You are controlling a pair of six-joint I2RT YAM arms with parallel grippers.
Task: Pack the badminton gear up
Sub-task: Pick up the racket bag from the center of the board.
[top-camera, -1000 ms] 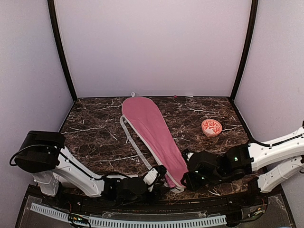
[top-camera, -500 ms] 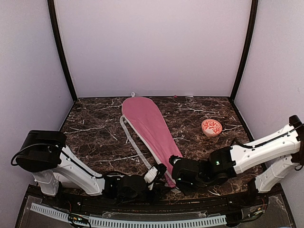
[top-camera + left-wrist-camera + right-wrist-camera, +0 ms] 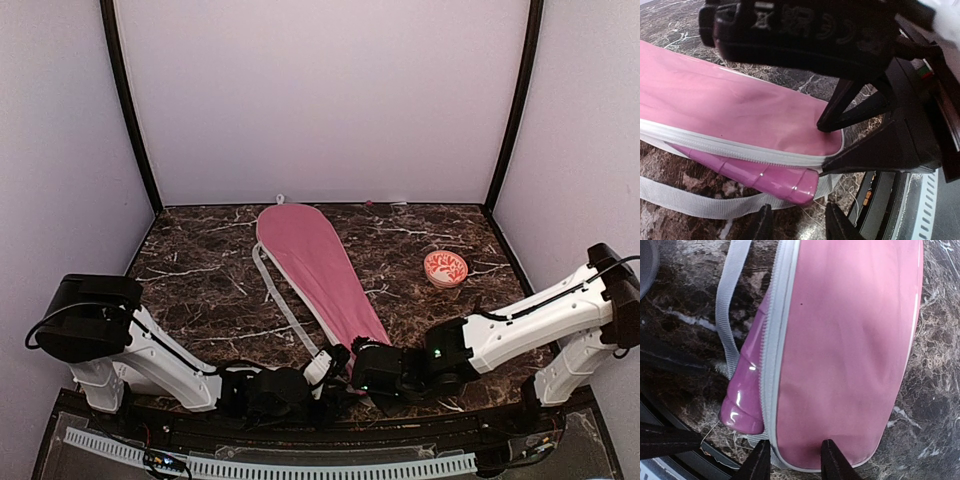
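Observation:
The long pink bag [image 3: 310, 260] lies slantwise on the marble table, its narrow end toward me. A glossy pink racket handle [image 3: 785, 181] sticks out of that end beside the grey zip; the frames are hidden inside. My left gripper [image 3: 799, 226] is open just short of the handle's butt, with nothing between its fingers. My right gripper [image 3: 796, 461] is open with its tips set on the bag's [image 3: 850, 340] end, one by the zip, one on the cloth. Its black fingers [image 3: 840, 107] show in the left wrist view. In the top view both grippers [image 3: 338, 356] [image 3: 362, 372] meet there.
A grey strap [image 3: 280, 305] runs along the bag's left side and loops under the handle [image 3: 742, 400]. A round white thing with a red pattern [image 3: 445, 268], seemingly the tube seen from above, stands at the right. The table's near edge and black rail [image 3: 890, 200] are close behind the grippers.
The right arm has swung left, bringing its gripper from right of the bag onto the bag's near end. The left arm and the bag have not moved.

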